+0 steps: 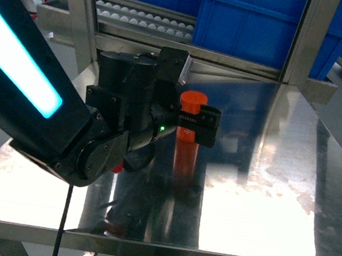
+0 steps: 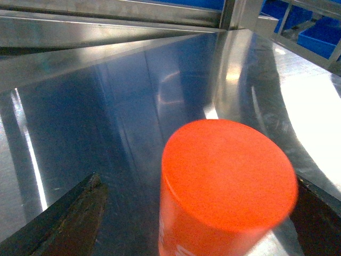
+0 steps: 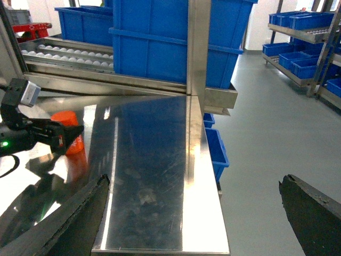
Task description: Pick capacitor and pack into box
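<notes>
Early in the task, by the look of it. Orange cylindrical capacitor [image 1: 190, 127] standing upright on the steel table [image 1: 277, 178], just right of centre in the head view, top face round and flat. Left gripper [image 1: 192, 121] set around the capacitor at mid-height, one black finger visible across its right flank; from the left wrist view, dark fingers [image 2: 69, 218] at lower left and lower right with a gap only to the left of the orange top [image 2: 229, 176], so apparently parted rather than clamped, though contact lower down on the body hidden. Lift not yet made, judging by the base sitting on its own reflection. Packing entirely left to do: no peach-pink box anywhere in the three views, so destination unknown from here.

Right gripper [image 3: 197, 213] wide apart, empty, its two dark fingers at the lower corners of the right wrist view, hanging over the table's right edge and well apart from the capacitor [image 3: 69, 133].

Around: blue plastic bins [image 1: 259, 20] on the roller rack [image 1: 141, 18] along the top of the head view, upright steel posts [image 1: 303, 44] behind the table, more blue bins on shelving at upper right of the right wrist view. Nothing on the table surface between gripper and capacitor; the rack frame behind the likeliest thing to clip on a high lift.
</notes>
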You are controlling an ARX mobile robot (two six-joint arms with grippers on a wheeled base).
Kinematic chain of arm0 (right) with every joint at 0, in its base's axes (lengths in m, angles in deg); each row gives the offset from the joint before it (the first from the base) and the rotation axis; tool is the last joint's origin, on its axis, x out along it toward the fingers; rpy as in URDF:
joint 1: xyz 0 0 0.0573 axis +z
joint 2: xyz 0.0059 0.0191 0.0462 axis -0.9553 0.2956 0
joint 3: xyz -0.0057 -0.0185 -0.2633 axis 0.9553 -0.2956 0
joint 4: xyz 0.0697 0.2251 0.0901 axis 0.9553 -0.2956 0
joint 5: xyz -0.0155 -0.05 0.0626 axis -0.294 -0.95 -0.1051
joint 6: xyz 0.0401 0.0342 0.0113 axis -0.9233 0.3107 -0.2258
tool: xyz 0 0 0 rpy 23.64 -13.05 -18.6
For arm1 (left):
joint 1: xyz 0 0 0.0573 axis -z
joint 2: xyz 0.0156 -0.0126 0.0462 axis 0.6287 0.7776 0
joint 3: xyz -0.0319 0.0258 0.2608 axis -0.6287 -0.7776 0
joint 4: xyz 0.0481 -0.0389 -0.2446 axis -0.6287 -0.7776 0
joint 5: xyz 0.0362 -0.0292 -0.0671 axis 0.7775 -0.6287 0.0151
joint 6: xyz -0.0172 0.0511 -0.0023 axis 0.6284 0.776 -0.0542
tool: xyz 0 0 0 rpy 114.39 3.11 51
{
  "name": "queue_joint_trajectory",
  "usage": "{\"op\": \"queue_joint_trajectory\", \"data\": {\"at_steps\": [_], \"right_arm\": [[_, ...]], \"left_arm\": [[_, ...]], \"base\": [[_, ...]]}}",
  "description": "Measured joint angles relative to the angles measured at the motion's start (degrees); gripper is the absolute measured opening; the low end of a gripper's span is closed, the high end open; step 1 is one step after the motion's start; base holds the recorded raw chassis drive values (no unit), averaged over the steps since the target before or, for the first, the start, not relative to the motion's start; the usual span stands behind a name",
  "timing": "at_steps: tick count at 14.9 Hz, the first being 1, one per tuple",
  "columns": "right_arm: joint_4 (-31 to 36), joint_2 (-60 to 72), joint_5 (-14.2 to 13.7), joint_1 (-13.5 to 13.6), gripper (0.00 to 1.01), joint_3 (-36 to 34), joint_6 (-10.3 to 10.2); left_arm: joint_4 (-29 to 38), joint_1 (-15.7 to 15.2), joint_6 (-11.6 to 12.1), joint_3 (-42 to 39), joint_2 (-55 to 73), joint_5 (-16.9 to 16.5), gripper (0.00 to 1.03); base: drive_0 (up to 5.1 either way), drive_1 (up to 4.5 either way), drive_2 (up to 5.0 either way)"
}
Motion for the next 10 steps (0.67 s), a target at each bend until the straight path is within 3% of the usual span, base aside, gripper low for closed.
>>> {"op": "queue_joint_trajectory", "data": {"at_steps": [1,3,7,10], "right_arm": [[-0.02,0.0,0.0,0.0,0.98,0.0,0.0],[-0.02,0.0,0.0,0.0,0.98,0.0,0.0],[0.0,0.0,0.0,0.0,0.98,0.0,0.0],[-0.02,0.0,0.0,0.0,0.98,0.0,0.0]], "left_arm": [[-3.32,-0.26,0.09,6.58,3.76,-0.59,0.98],[-6.78,-0.59,0.11,9.68,5.03,-0.22,0.93],[-8.98,-0.24,-0.09,7.65,4.46,-1.16,0.49],[-6.08,-0.7,-0.17,3.39,0.46,0.28,0.44]], "base": [[0.0,0.0,0.0],[0.0,0.0,0.0],[0.0,0.0,0.0],[0.0,0.0,0.0]]}}
